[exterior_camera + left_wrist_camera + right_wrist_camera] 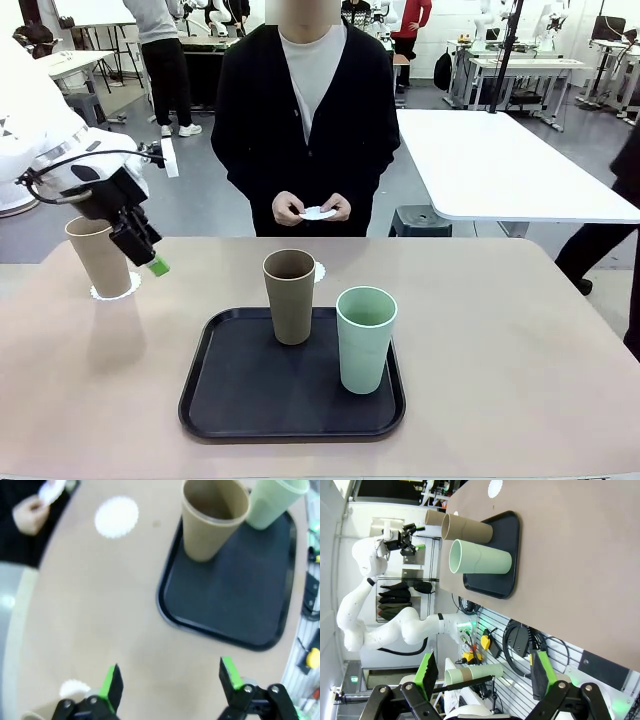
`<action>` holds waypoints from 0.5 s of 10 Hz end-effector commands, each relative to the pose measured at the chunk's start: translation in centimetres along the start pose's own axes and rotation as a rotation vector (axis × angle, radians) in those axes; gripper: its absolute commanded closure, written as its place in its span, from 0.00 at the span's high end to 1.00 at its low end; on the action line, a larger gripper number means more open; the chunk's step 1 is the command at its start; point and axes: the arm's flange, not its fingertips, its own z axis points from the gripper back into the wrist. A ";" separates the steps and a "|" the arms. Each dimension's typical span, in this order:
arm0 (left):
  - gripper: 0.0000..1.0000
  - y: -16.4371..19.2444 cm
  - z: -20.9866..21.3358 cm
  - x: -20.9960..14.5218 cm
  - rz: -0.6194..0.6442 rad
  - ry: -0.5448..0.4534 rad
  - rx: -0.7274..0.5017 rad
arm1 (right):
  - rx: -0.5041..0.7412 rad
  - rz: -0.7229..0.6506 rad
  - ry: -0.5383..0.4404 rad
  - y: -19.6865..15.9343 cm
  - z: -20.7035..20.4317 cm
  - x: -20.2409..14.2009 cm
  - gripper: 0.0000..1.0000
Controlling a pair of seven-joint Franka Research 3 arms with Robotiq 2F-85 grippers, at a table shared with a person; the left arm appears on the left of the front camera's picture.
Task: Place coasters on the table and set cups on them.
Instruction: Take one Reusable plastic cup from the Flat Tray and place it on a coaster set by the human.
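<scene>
The left gripper [152,260], open, hangs beside a cup [100,255] set on its coaster [115,292], the right gripper [482,672] open too, while a bare coaster [116,516] awaits a cup from the tray [230,400] and the person's hand [290,208] readies a third coaster [318,213].

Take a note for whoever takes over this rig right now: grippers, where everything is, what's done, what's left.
Left gripper open, beside the tan cup standing on a coaster. Right gripper open, off the table. Second coaster lies bare beyond the tray; third coaster is in the person's hands. Done: one cup. Left: second tan cup and mint cup, both on the tray.
</scene>
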 end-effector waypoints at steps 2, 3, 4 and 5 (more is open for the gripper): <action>1.00 4.3 -3.5 2.2 -0.219 -0.247 -0.206 | 0.024 0.016 -0.012 -0.1 -0.1 0.1 1.00; 1.00 5.1 -4.7 2.5 -0.271 -0.295 -0.291 | 0.024 0.016 -0.012 -0.1 -0.1 0.1 1.00; 1.00 5.2 -5.3 2.2 -0.312 -0.329 -0.365 | 0.024 0.016 -0.012 -0.1 -0.1 0.1 1.00; 1.00 5.5 -6.1 1.6 -0.366 -0.398 -0.396 | 0.024 0.016 -0.012 -0.1 -0.1 0.1 1.00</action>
